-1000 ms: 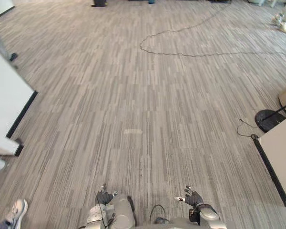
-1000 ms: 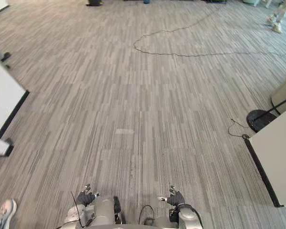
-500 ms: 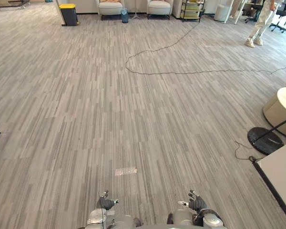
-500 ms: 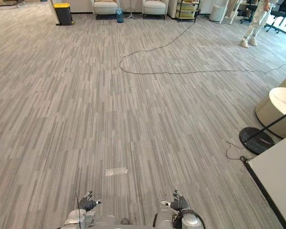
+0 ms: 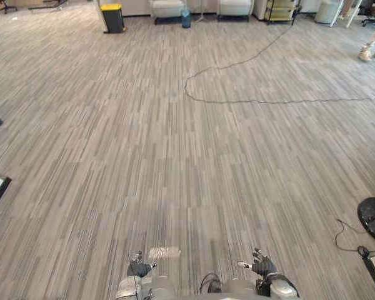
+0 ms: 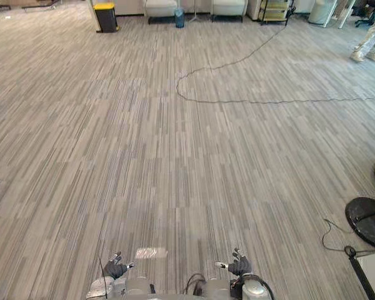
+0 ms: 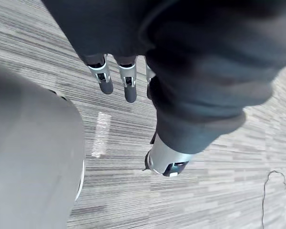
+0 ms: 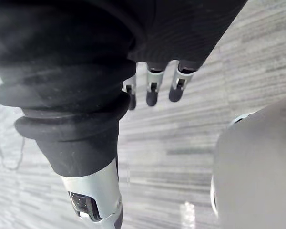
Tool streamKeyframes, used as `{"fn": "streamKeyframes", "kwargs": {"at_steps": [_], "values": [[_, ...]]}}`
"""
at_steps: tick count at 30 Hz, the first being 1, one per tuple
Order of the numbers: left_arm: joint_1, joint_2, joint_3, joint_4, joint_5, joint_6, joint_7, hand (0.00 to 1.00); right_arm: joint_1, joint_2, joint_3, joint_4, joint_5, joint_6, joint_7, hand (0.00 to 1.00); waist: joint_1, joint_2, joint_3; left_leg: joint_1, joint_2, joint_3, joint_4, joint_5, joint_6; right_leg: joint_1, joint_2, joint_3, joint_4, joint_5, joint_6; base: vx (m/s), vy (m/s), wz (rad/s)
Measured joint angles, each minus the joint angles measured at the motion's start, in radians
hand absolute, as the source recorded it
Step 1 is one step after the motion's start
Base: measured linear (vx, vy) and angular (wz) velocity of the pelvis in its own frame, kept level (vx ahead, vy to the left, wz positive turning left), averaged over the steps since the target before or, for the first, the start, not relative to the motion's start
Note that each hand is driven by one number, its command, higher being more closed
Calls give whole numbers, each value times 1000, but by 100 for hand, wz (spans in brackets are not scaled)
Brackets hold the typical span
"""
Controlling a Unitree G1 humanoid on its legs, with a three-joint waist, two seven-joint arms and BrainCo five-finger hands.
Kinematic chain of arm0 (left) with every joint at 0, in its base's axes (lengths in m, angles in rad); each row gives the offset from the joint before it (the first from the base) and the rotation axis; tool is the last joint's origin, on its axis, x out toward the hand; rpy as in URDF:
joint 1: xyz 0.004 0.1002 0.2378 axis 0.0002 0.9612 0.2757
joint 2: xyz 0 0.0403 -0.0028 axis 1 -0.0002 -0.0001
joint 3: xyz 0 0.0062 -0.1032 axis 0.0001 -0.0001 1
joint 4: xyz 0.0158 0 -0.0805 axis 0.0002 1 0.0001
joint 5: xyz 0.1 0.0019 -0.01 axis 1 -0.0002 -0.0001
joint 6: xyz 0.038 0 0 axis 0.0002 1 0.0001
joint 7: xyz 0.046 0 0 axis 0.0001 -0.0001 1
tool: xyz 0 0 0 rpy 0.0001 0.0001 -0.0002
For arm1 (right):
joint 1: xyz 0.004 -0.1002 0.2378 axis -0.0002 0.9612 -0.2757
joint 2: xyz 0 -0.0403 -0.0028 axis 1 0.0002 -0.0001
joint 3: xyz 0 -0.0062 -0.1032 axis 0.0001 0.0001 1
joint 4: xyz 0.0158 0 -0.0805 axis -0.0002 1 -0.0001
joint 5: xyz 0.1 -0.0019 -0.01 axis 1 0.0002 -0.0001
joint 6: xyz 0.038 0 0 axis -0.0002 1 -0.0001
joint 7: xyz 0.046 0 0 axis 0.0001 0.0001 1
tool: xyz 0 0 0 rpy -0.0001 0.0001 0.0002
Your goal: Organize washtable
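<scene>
Carpet (image 5: 175,156) stretches ahead; our left hand (image 5: 138,269) and right hand (image 5: 260,266), low at 6 o'clock, hang relaxed and empty, so we judge we must find the washtable.

Silver fingers (image 7: 129,81) with dark tips, dark seemingly ribbed wrist cover (image 8: 71,109).

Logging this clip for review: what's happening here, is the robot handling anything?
Nothing is being handled. The left robot hand and right robot hand hang low with relaxed fingers, holding nothing, over a striped grey carpet floor. A cable snakes across the floor; a yellow-lidded bin and chairs stand far off. No washtable is in sight.
</scene>
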Motion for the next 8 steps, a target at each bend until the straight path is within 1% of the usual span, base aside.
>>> {"fn": "streamKeyframes", "kwargs": {"at_steps": [2,3,4,5,6,8], "values": [[-6,-2,-4,1,0,0,1,0,0,0,-9,11,4,3,-3,0,13,-1,1,-6,-4,8,-177,0,0,27,-19,17,-17,0,1,258,48,-30],[-10,1,-15,6,0,0,1,0,-2,1,-20,26,8,2,-11,0,17,2,-1,6,-25,-13,-346,34,-9,35,-23,30,-16,-2,10,175,94,-25],[-10,0,-23,10,0,0,1,0,-2,0,-22,26,9,2,-13,0,17,5,-3,10,-29,-26,-407,80,-6,39,-21,36,-16,-8,21,148,129,-23],[-10,1,-35,22,-1,-1,2,0,0,-4,-26,25,9,1,-13,0,15,19,-9,9,-33,-37,-467,190,8,45,-12,45,-14,-24,47,130,165,-18],[-13,8,-47,43,0,1,1,0,-2,-5,-41,35,10,3,-15,0,13,28,-22,38,-39,-48,-506,193,-14,57,-8,62,-12,-37,66,130,178,-15],[-9,25,-47,48,-1,1,1,0,5,13,-37,44,8,2,-13,0,14,-7,-38,81,-73,-34,-583,205,-10,56,-38,74,-12,-41,76,88,143,-10]]}}
